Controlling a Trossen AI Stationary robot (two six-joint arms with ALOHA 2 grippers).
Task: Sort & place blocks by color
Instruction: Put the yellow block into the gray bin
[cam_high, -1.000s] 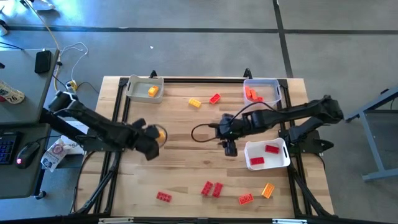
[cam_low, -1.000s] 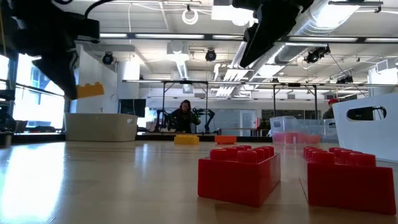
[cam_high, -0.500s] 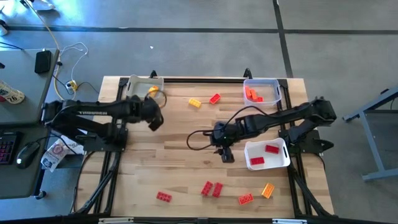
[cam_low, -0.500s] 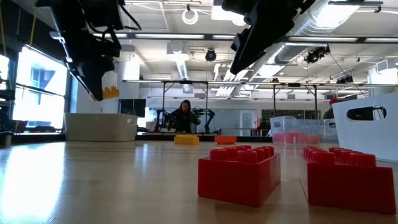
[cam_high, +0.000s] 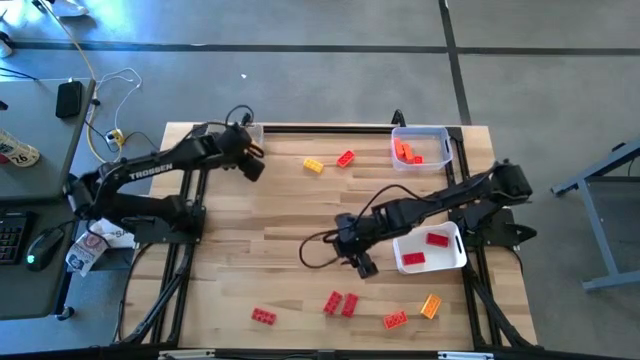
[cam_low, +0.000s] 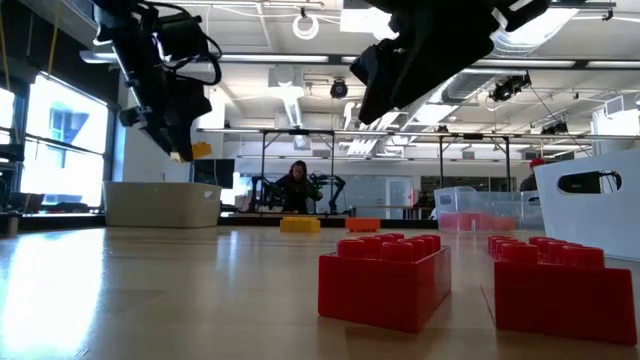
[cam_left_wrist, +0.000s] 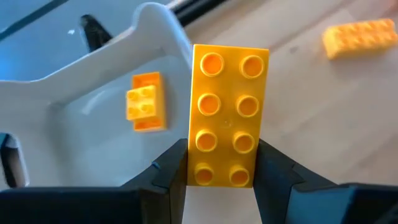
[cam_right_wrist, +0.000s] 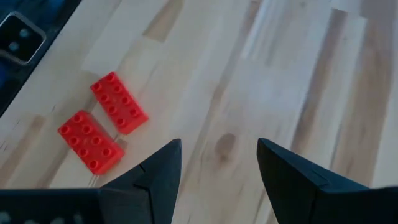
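Note:
My left gripper (cam_high: 250, 160) is shut on a yellow-orange brick (cam_left_wrist: 227, 115) and hangs over the near right corner of the far-left tray (cam_left_wrist: 93, 106). Another yellow brick (cam_left_wrist: 145, 102) lies in that tray. My right gripper (cam_high: 362, 265) is open above bare table, and two red bricks (cam_right_wrist: 102, 127) lie side by side just nearer the near edge. In the low view the left gripper (cam_low: 185, 150) is high above the table. Other bricks lie loose: yellow (cam_high: 313, 166), red (cam_high: 346, 158), red (cam_high: 264, 316), orange-red (cam_high: 395, 320), orange (cam_high: 431, 306). My left gripper pinches the yellow-orange brick between its two fingers (cam_left_wrist: 171, 168), one on each long side near the brick's end (cam_left_wrist: 221, 174). The fingers lie along the brick, and the rest of it sticks out past them. It is lifted clear, studs facing the wrist camera.
The far-right tray (cam_high: 420, 145) holds orange-red bricks. The near-right tray (cam_high: 430, 248) holds red bricks and stands close beside my right arm. There is open wood in the table's middle and near-left part. Black frame rails run along the table edges.
My left gripper has carried the yellow-orange brick from the table's left-middle toward the far edge, to over the far-left tray. My right gripper has moved toward the near edge and slightly left, closer to the two red bricks.

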